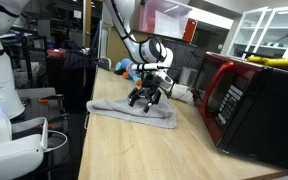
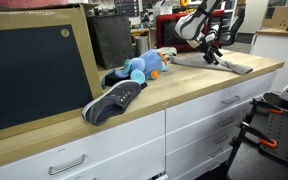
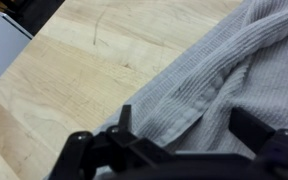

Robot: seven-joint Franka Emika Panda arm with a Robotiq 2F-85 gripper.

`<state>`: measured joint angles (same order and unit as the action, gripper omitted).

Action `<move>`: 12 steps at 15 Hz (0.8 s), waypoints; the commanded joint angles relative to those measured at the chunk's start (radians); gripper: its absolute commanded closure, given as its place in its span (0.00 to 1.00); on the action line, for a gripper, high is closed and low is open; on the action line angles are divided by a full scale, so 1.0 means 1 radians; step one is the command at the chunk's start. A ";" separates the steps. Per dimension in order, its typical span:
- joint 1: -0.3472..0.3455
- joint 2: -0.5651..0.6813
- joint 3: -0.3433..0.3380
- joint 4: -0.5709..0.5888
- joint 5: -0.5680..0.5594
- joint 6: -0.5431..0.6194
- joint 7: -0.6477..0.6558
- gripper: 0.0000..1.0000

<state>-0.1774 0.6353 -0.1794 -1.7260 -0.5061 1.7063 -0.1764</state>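
Gripper [image 1: 145, 99]: we see fingers spread wide, holding nothing.
Grey towel [image 1: 119, 108]: right beneath the fingertips, a fold between them; perhaps touching, we cannot tell.
Wooden countertop [image 3: 64, 70]: under the towel, beside the fingers.

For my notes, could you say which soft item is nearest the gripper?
The grey towel, directly beneath the gripper; the blue plush toy lies farther off.

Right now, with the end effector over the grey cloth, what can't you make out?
- Cloth extent: cut off by the wrist view's top and right edges.
- Blue plush toy: details too small in an exterior view.
- Red microwave: cut off by an exterior view's right edge.
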 commanded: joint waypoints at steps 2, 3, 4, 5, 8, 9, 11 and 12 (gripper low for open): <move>-0.032 -0.055 0.001 -0.047 0.006 0.003 -0.047 0.00; -0.045 -0.068 0.006 -0.056 0.014 0.021 -0.071 0.00; -0.057 -0.089 0.011 -0.072 0.023 0.050 -0.086 0.00; -0.064 -0.105 0.012 -0.086 0.032 0.085 -0.086 0.00; -0.087 -0.155 0.026 -0.131 0.090 0.172 -0.109 0.00; -0.093 -0.173 0.032 -0.145 0.130 0.199 -0.103 0.00; -0.095 -0.201 0.049 -0.158 0.228 0.230 -0.094 0.00; -0.093 -0.215 0.057 -0.165 0.277 0.245 -0.085 0.00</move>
<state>-0.2631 0.5026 -0.1522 -1.8269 -0.3343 1.9023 -0.2656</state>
